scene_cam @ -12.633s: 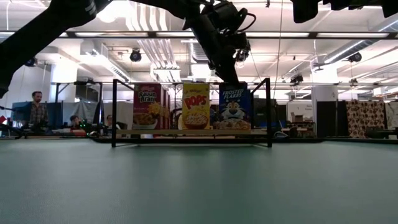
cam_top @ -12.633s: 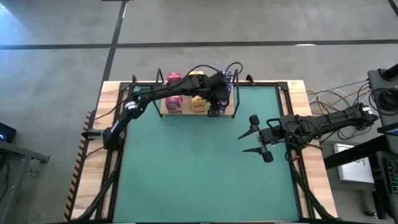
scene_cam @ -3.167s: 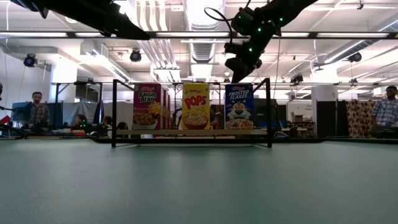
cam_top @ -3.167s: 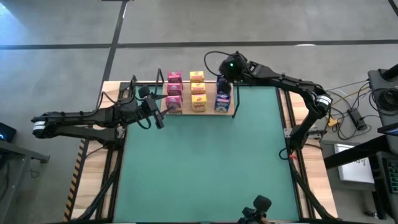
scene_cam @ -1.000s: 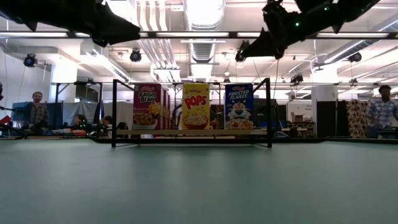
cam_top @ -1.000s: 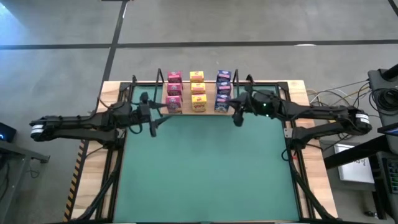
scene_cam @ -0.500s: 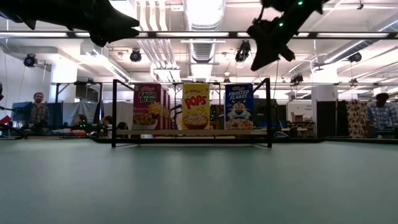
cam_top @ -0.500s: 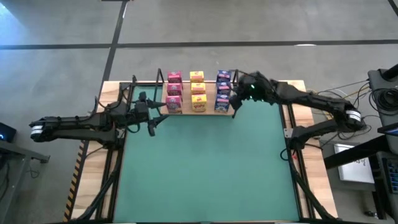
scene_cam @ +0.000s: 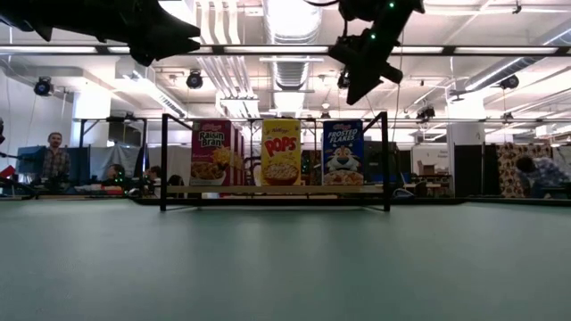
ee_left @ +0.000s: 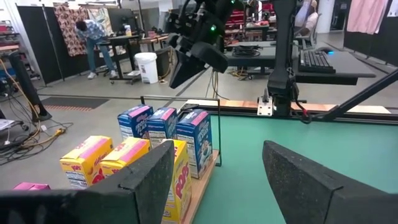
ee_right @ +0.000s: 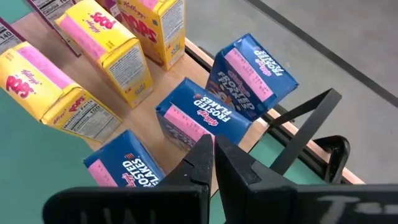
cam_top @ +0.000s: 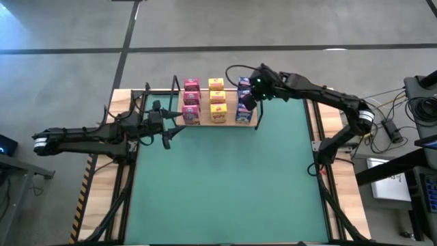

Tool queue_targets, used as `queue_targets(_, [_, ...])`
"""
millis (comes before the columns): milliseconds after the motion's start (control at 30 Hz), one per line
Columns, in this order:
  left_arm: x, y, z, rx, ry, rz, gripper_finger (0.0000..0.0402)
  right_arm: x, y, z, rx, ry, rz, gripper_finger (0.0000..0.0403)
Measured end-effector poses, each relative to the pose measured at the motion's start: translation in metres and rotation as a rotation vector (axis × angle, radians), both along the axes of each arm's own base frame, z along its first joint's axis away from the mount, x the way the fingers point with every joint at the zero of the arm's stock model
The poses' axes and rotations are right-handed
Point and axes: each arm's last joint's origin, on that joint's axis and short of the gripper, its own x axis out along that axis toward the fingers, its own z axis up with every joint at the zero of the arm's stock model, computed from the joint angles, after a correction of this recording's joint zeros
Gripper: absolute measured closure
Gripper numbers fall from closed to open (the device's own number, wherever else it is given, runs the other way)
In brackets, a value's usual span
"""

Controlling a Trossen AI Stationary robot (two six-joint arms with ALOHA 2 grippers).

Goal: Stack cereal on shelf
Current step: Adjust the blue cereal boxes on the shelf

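Nine cereal boxes (cam_top: 217, 101) stand on the shelf (cam_top: 232, 124) in pink, yellow and blue rows, apparently all upright. Right gripper (cam_top: 247, 102), fingers pressed together and empty, hovers over the shelf's blue row. Left gripper (cam_top: 168, 126), fingers spread and empty, waits beside the shelf's pink end.

The setting is identified as an open-plan robotics laboratory or workshop. A polished grey concrete floor (cam_top: 273, 24), marked with dark tape lines, is seen from above at 12 o'clock of the wooden work table (cam_top: 328, 96). In the low view, exposed white ceiling ducts (scene_cam: 214, 71) and long fluorescent light strips (scene_cam: 98, 49) are shown overhead. Black-framed workstations (scene_cam: 111, 134) are placed at 9 o'clock, where a seated person (scene_cam: 53, 160) is visible. In the left wrist view, a black desk with a keyboard (ee_left: 317, 61), a white waste bin (ee_left: 148, 67) and patterned fabric partitions (ee_left: 68, 18) are shown. Loose yellow and black cables (cam_top: 375, 109) are laid at 3 o'clock of the table.
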Motion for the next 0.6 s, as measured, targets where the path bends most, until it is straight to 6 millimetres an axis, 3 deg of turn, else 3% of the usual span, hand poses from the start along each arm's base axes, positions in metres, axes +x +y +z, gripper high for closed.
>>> queue_targets(600, [0.001, 0.000, -0.001, 0.001, 0.008, 0.000, 0.0174, 0.007, -0.005, -0.021, 0.069, 0.054, -0.042, 0.0394])
